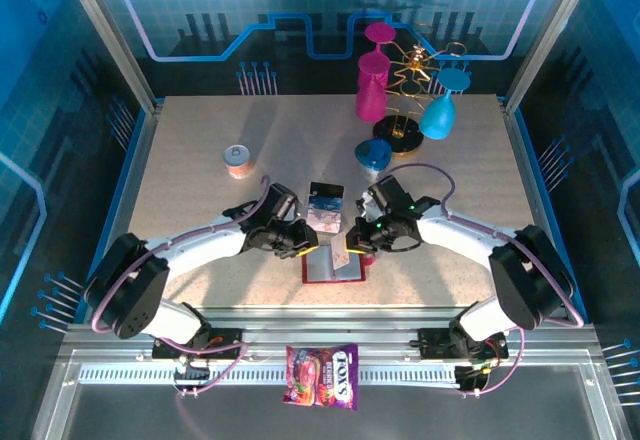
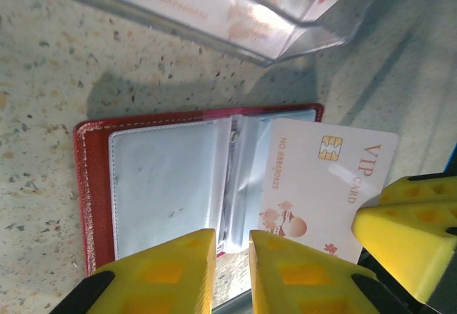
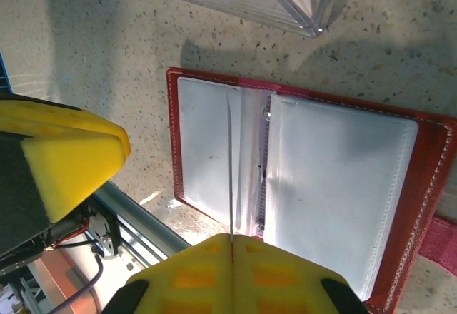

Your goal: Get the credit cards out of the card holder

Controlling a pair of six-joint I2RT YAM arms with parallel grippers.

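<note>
Risks, nearest first:
- The left hand point(image 2: 233, 246) sits at the far edge of the wallet point(image 2: 153, 185), by the spine. If it is not pinning the wallet down, a card edge snagging on a clear sleeve could drag or lift the whole wallet across the counter point(image 2: 43, 78).
- The right hand point(image 3: 232, 246) pinches the pinkish VIP card point(image 2: 314, 178) by one long edge. My guess is that a thin, slick card held that far out may pivot or slide free on a quick swing.
- The two hands work just beside each other, so a careless sideways move could knock yellow pad against yellow pad.
- The clear tray point(image 2: 307, 34) lies beyond the wallet, near it. A low carry could catch the card on the tray's wall.

Hands:
- Left: fingers stand a narrow gap apart, nothing clamped that I can see. I cannot tell whether the pads touch the sleeves.
- Right: clenched flat on the card, seen edge-on from its own wrist.
- The card hangs over the open wallet's right half, jutting past its edge.
- Other cards point(image 1: 326, 200) already rest in the tray.
</note>
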